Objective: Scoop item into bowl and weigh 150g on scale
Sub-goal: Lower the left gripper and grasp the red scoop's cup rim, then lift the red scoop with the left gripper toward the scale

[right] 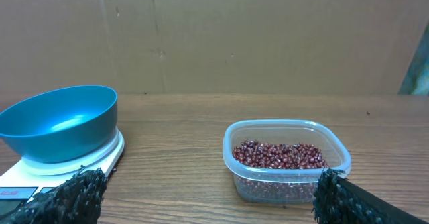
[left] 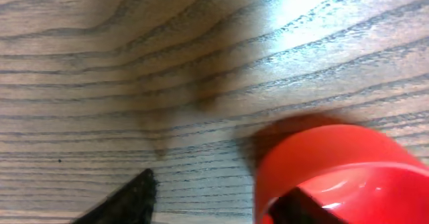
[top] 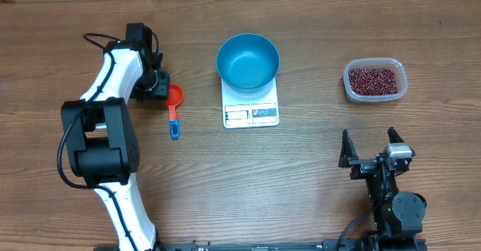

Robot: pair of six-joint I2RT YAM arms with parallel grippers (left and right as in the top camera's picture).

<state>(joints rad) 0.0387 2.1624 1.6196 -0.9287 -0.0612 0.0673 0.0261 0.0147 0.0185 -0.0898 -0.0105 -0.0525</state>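
At the upper left the left pincer straddles the rim of the red scoop, and I cannot tell if it grips, its handle pointing down the frame, while the beans sit upper right, nearer the open right pincer.

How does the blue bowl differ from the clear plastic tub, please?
The blue bowl is round and opaque; the clear tub is a see-through rounded rectangle. The bowl is empty, while the tub holds the red beans. The bowl stands on the white scale; the tub rests directly on the table. Both stand upright and uncovered.
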